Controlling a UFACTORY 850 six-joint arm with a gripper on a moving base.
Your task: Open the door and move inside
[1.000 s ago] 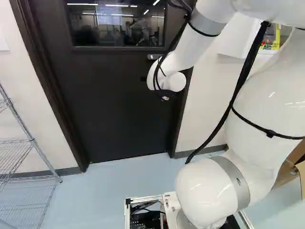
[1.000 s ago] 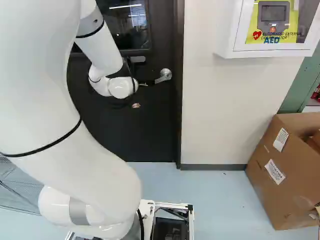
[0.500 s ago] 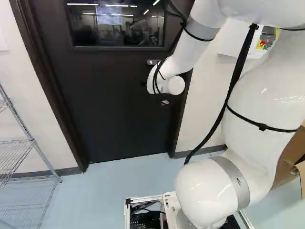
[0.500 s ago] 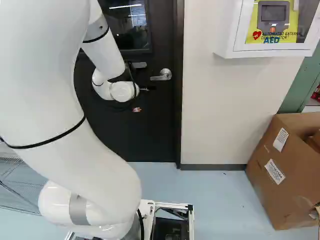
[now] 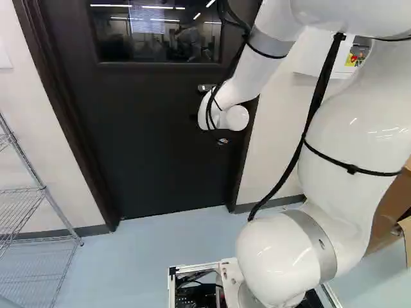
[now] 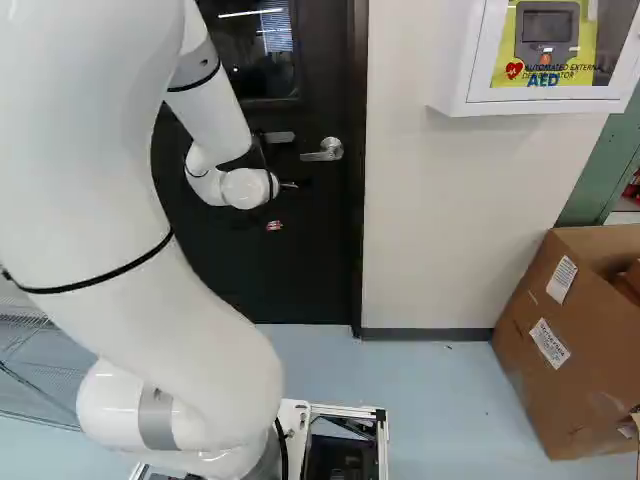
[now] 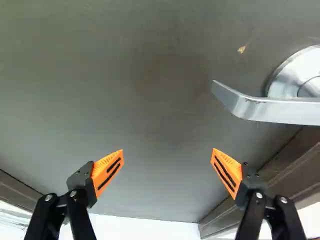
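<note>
The dark door (image 5: 160, 141) stands closed in its frame. Its silver lever handle (image 6: 322, 150) lies level in the right base view, near the door's right edge. Just below and left of the lever in that view, a dark part of my gripper (image 6: 301, 184) shows beside the white wrist, which hides the rest. In the wrist view the gripper (image 7: 167, 152) stands open, its orange-padded fingers wide apart with nothing between them. The handle (image 7: 280, 109) is ahead of one finger and off to its outer side, apart from it. The door surface (image 7: 125, 75) faces the gripper.
A wire shelf (image 5: 42, 186) stands left of the door. Right of it, a white AED cabinet (image 6: 460, 60) hangs on the wall (image 6: 440, 220), with a cardboard box (image 6: 560, 350) on the floor. The door has a window (image 5: 157, 32) up high.
The gripper has moved down and away from the lever, which it partly overlapped in the right base view. The lever, earlier tilted down, is now level. The base has stayed put.
</note>
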